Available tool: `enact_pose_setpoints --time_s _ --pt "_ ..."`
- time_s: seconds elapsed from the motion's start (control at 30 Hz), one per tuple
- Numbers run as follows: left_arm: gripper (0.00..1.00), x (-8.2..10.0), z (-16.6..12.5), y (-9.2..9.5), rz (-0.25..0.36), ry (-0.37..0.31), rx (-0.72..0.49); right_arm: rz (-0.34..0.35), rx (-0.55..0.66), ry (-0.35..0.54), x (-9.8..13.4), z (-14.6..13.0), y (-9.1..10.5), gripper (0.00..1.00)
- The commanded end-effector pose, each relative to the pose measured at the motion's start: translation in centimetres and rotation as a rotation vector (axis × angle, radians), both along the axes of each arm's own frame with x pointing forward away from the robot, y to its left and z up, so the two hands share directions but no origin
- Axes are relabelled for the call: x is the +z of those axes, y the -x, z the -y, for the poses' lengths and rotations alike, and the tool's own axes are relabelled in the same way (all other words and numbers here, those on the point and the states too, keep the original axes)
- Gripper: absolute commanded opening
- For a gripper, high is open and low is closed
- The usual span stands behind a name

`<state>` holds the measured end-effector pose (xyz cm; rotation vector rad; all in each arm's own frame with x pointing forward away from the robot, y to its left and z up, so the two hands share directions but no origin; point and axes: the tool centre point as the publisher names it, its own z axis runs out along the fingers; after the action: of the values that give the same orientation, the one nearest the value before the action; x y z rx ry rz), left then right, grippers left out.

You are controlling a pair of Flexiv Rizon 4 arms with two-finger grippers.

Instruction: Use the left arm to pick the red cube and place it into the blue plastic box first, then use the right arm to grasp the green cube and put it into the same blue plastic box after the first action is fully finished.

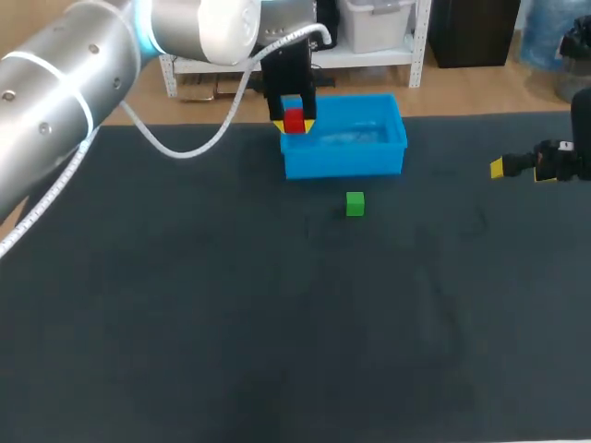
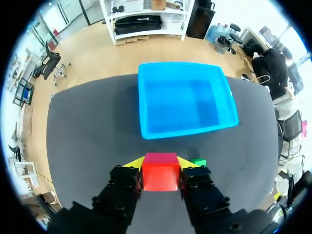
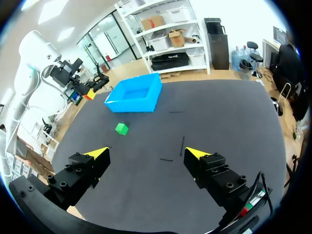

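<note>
My left gripper (image 1: 294,124) is shut on the red cube (image 1: 294,120), holding it in the air at the left front corner of the blue plastic box (image 1: 369,159). In the left wrist view the red cube (image 2: 160,171) sits clamped between the yellow tips, with the blue box (image 2: 156,122) just ahead and empty. The green cube (image 1: 355,204) rests on the dark mat a little in front of the box; a corner of the green cube (image 2: 199,161) shows beside the right finger. My right gripper (image 3: 147,154) stands wide open at the table's right edge, far from the green cube (image 3: 121,128) and blue box (image 3: 144,103).
The dark mat (image 1: 231,323) covers the whole table, with wide bare room in front of the green cube. My left arm (image 3: 63,73) shows in the right wrist view beside the box.
</note>
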<state>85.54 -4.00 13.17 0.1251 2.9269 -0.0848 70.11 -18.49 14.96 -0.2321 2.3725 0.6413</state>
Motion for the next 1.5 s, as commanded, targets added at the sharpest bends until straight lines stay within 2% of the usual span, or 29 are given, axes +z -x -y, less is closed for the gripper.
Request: enact_pose_setpoints --time_s 0.03,0.43,1.1,1.5 --pt "0.0 0.6 0.4 -1.5 -0.004 -0.005 -0.007 0.0 0.0 0.001 0.0 0.0 0.0 1.0" --pt "0.0 2.2 1.3 -4.0 0.05 -0.019 -0.054 0.0 0.0 0.001 0.0 0.0 0.0 1.0" --pt "0.0 2.7 2.3 -6.3 0.087 -0.02 -0.099 0.0 0.0 0.001 0.0 0.0 0.0 1.0" --pt "0.0 2.9 3.2 -7.8 0.143 0.072 -0.126 0.0 0.0 0.001 0.0 0.0 0.0 1.0"
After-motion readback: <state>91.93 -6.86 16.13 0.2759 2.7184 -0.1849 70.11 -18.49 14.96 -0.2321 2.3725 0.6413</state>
